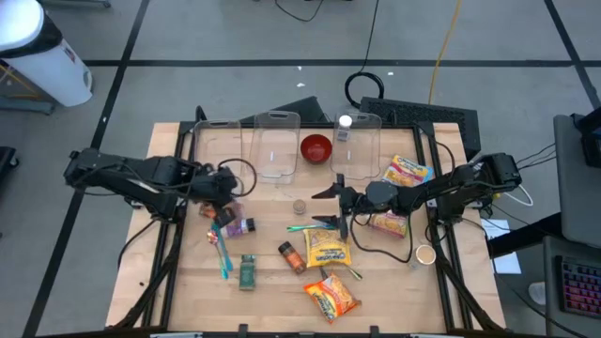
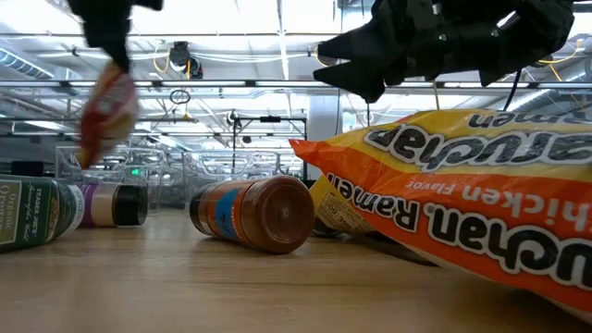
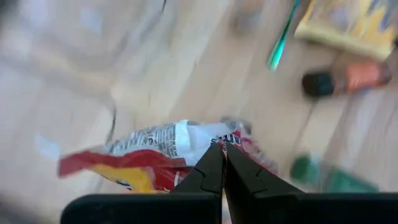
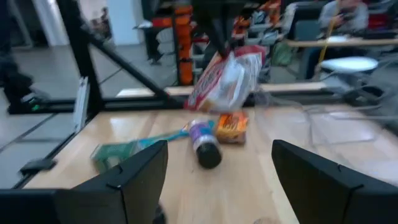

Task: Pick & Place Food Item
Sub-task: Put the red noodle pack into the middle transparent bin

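Note:
A crinkled red, white and yellow snack bag (image 3: 155, 155) hangs in the air over the table's left half, with my left gripper (image 1: 222, 199) shut on it. The same bag (image 4: 227, 78) shows in the right wrist view above a purple-labelled jar (image 4: 205, 146), and in the low view as a blurred bag (image 2: 106, 111). My right gripper (image 1: 331, 207) stands open near the table's middle, pointing level toward the left, with nothing between its fingers (image 4: 134, 180). My left gripper pinches the snack bag's upper edge (image 3: 225, 138) between its two shut fingers, coming from above and slanting down. The bag hangs below the fingers, crumpled and tilted, lifted clear of the table.
On the wood lie a teal toothbrush (image 1: 223, 253), a green jar (image 1: 247, 270), an orange spice bottle (image 1: 291, 255) and several ramen packs (image 1: 327, 249). A red bowl (image 1: 315, 147) and clear containers (image 1: 277, 141) stand along the far edge. A paper cup (image 1: 425, 254) sits at the right.

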Available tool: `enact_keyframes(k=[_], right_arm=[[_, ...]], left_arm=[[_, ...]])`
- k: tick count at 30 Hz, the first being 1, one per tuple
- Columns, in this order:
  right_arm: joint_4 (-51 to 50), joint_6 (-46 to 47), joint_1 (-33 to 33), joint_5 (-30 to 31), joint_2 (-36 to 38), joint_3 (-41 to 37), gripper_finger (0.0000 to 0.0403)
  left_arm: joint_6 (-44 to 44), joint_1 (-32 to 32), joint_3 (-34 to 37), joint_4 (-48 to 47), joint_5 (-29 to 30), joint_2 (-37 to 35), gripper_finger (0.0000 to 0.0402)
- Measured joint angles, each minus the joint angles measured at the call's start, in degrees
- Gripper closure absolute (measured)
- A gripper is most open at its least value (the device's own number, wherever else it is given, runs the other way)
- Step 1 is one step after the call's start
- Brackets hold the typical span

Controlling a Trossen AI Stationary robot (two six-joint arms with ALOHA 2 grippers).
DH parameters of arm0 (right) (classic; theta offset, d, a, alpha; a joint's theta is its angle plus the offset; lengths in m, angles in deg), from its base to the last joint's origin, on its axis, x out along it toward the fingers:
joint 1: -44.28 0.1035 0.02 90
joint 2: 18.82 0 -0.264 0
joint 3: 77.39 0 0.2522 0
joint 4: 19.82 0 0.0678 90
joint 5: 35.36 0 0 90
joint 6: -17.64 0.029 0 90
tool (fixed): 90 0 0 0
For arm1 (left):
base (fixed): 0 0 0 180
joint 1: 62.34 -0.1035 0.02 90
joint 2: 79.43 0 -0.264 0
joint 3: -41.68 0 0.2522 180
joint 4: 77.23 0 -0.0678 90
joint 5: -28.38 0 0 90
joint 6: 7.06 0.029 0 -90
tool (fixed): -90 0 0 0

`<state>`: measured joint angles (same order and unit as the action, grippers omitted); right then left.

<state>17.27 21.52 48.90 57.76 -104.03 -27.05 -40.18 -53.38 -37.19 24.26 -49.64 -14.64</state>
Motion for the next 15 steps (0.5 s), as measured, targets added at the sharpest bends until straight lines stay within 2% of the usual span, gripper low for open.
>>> enact_keyframes(k=[8, 15], right_arm=[[3.2, 0.0, 0.8, 7.6, 0.0, 0.0, 0.0124], [3.6, -1.9, 3.6, 20.0, 0.0, 0.0, 0.0124]], left_arm=[[13.1, -4.8, 0.0, 18.4, 5.1, 9.6, 0.0398], [21.3, -8.9, 0.0, 38.5, 5.2, 19.0, 0.0398]])
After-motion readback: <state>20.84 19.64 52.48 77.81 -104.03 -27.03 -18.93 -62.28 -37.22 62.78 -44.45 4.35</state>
